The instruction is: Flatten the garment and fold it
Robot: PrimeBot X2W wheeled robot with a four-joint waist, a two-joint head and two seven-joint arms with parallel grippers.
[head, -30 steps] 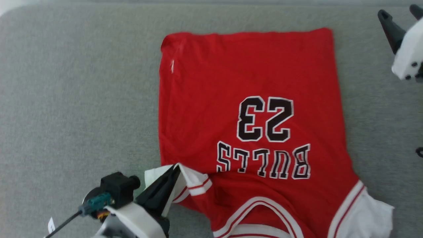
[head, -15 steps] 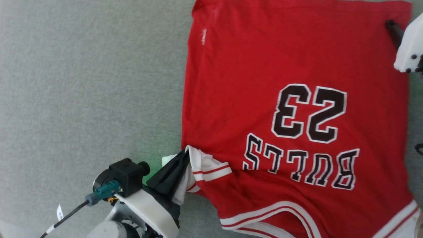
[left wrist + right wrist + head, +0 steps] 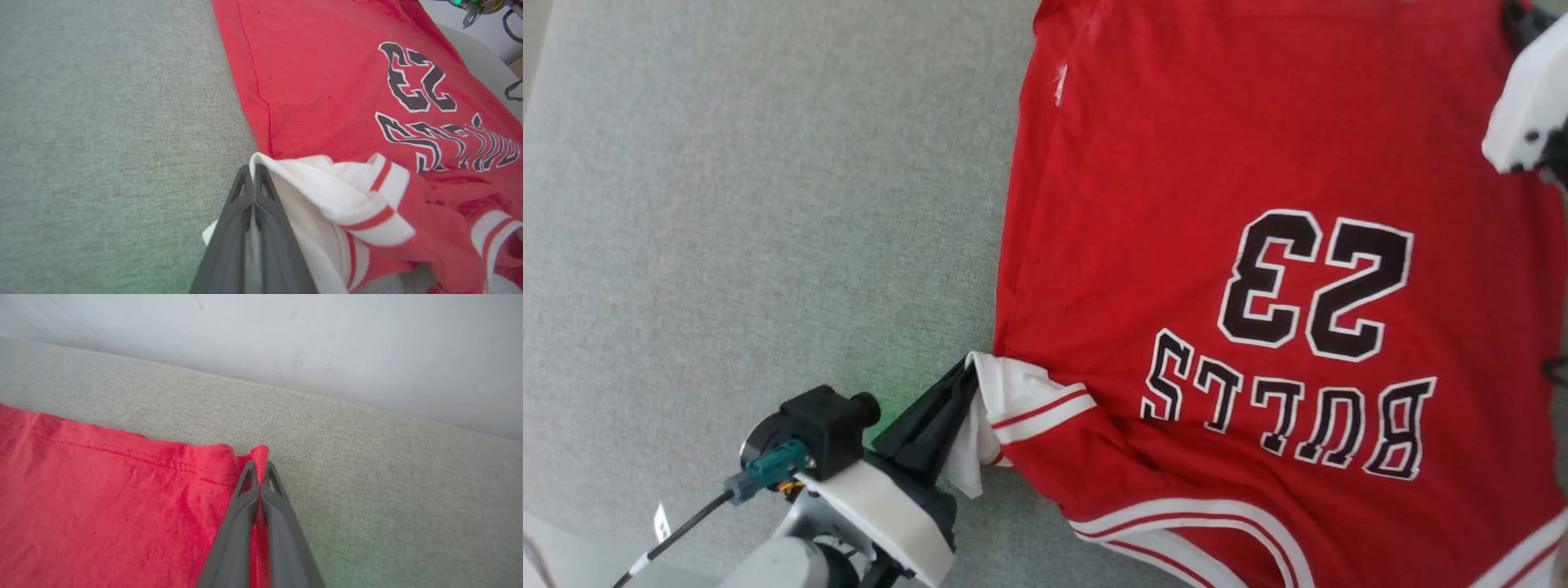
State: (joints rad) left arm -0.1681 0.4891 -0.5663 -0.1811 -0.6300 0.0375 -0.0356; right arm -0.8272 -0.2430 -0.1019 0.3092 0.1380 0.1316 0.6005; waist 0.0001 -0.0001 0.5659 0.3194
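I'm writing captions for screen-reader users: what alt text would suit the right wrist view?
The right end effector, closed, pinches a hem corner of the red garment. The garment lies spread across a grey fabric surface, and a pale wall rises behind that surface's far edge.

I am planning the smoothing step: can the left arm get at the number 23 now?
Probably not freely: the left gripper is shut on the white sleeve, though nothing covers the number 23.
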